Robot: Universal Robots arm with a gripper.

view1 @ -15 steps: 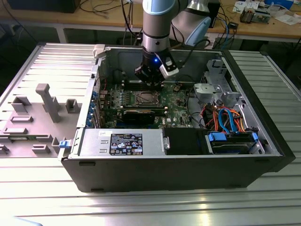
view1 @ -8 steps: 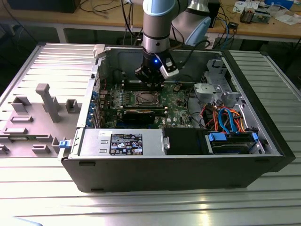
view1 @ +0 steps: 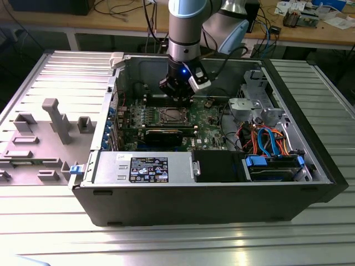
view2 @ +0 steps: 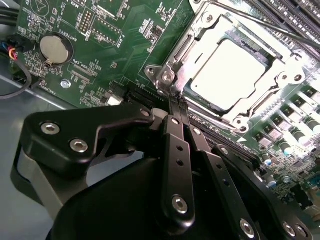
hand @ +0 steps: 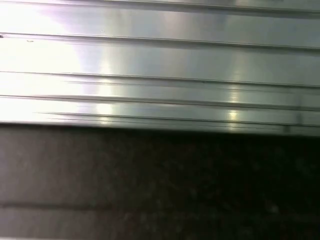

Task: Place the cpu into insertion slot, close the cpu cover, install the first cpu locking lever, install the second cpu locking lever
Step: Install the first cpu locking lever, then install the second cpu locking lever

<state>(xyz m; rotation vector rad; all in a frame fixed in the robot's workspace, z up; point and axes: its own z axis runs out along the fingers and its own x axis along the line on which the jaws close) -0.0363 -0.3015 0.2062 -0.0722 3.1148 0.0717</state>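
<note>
- My black two-finger gripper (view2: 176, 102) looks pinched nearly shut, holding nothing I can see, its tips at the socket corner to work the latch.
- The silver-grey square cpu (view2: 232, 70) sits in the insertion slot under the closed silver frame cover (view2: 167, 75), at two o'clock from the gripper tips in the second wrist view.

Harsh glare on the cpu (view2: 231, 75), blurred grooved metal.

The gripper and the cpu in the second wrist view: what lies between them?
In the second wrist view, the cpu cover's metal frame corner lies between the gripper and the cpu.
</note>
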